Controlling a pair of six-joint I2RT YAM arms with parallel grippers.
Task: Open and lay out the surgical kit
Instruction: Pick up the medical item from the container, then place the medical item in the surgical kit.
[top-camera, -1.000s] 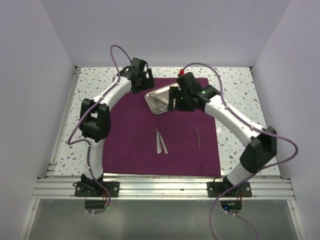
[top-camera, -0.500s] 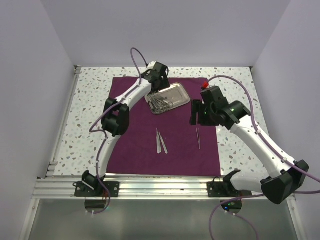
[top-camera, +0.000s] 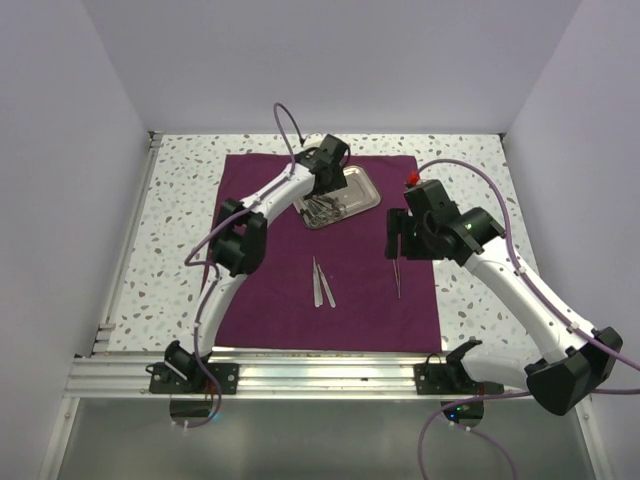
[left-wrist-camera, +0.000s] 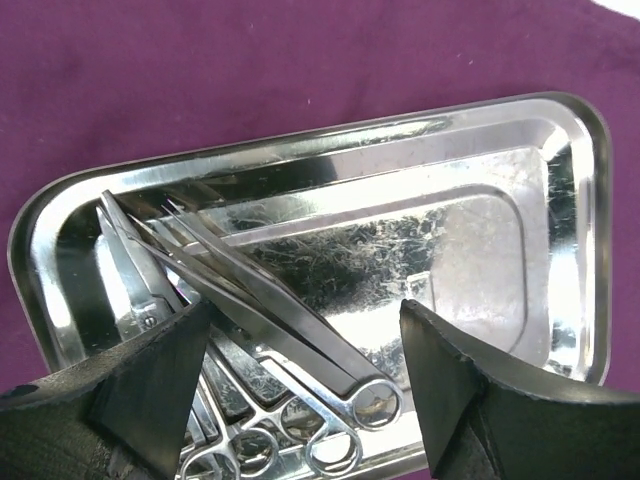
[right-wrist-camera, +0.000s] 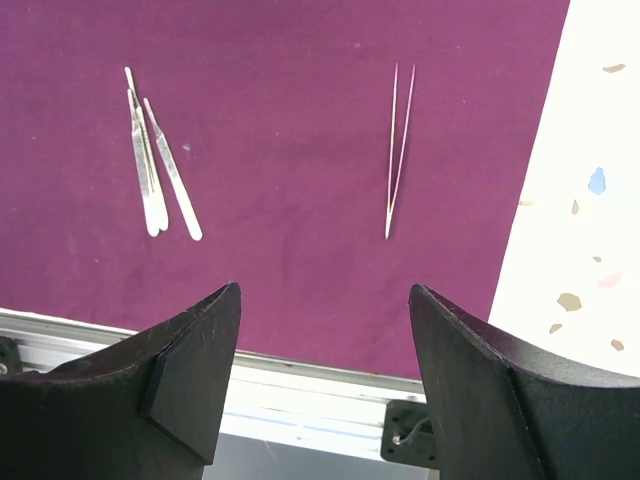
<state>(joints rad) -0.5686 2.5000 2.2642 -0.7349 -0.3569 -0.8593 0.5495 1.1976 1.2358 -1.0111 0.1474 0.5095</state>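
Observation:
The maroon cloth (top-camera: 270, 270) lies spread flat. The steel tray (top-camera: 362, 190) sits at its far middle and holds scissors and forceps (top-camera: 322, 208). My left gripper (top-camera: 328, 185) hangs open just above the tray. In the left wrist view its jaws (left-wrist-camera: 305, 340) straddle the ring-handled instruments (left-wrist-camera: 340, 400) at the tray's (left-wrist-camera: 480, 200) near end without touching them. Steel scalpel handles and a thin pair (top-camera: 397, 272) of tweezers lie on the cloth. My right gripper (top-camera: 395, 240) is open and empty, high above the thin tweezers (right-wrist-camera: 398, 150).
White speckled tabletop (top-camera: 180, 220) surrounds the cloth, also at right in the right wrist view (right-wrist-camera: 590, 200). An aluminium rail (top-camera: 320, 375) runs along the near edge. White walls close in the left, right and back.
My left gripper has moved right from the cloth's far left onto the tray. My right gripper has pulled away from the tray, right and nearer, over the thin tweezers.

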